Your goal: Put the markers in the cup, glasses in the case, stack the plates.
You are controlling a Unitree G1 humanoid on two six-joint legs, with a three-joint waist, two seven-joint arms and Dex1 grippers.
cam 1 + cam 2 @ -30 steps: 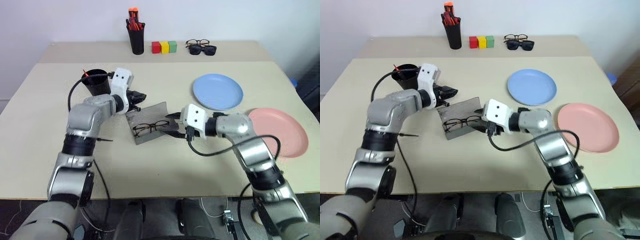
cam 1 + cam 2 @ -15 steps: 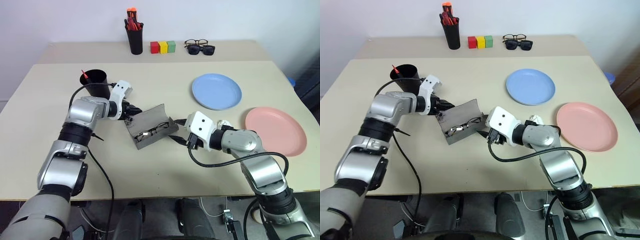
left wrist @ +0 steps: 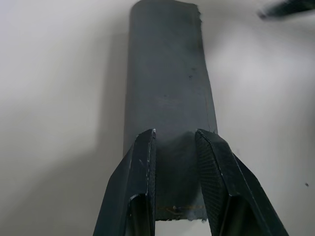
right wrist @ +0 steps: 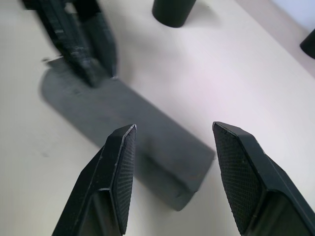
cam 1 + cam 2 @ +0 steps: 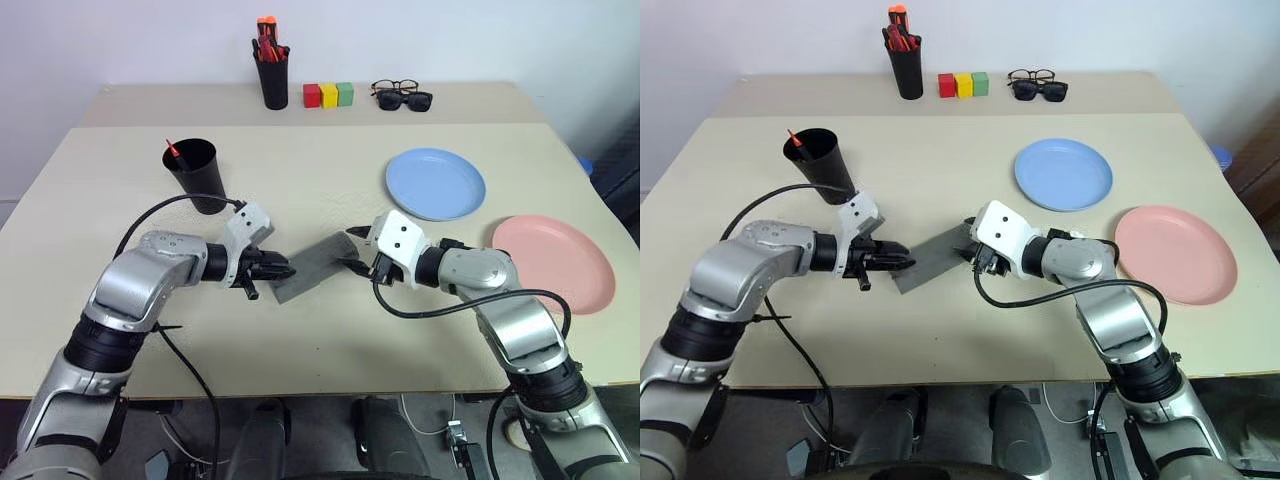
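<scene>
Left eye view: beige table [image 5: 330,330] with the pink plate [image 5: 555,262] and the blue plate [image 5: 435,183] lying flat and apart, both on the outer side of the right gripper [image 5: 357,262], well away from its jaws. Grey case [image 5: 310,268] lies closed on the table between the two grippers, long axis running from one to the other. Black cup [image 5: 197,176] stands upright beyond the left gripper [image 5: 283,271], well apart from its jaws, red marker [image 5: 173,152] sticking out at the rim.

Left gripper comes at the case from its near end. Left wrist view: fingers [image 3: 142,172] are narrowly parted and sit over that end of the case [image 3: 167,88]; they look to touch the shell, a firm pinch I cannot tell.

Right gripper sits at the far end of the case. Right wrist view: fingers [image 4: 120,162] spread wide, the case [image 4: 133,132] below and between them, its end lying in the gap, pads not on it; the left gripper's fingers [image 4: 78,44] show at the case's other end.

Far edge of the table, well beyond both jaws: pen holder [image 5: 272,70], colored blocks [image 5: 329,94], two spare pairs of spectacles [image 5: 402,95].
</scene>
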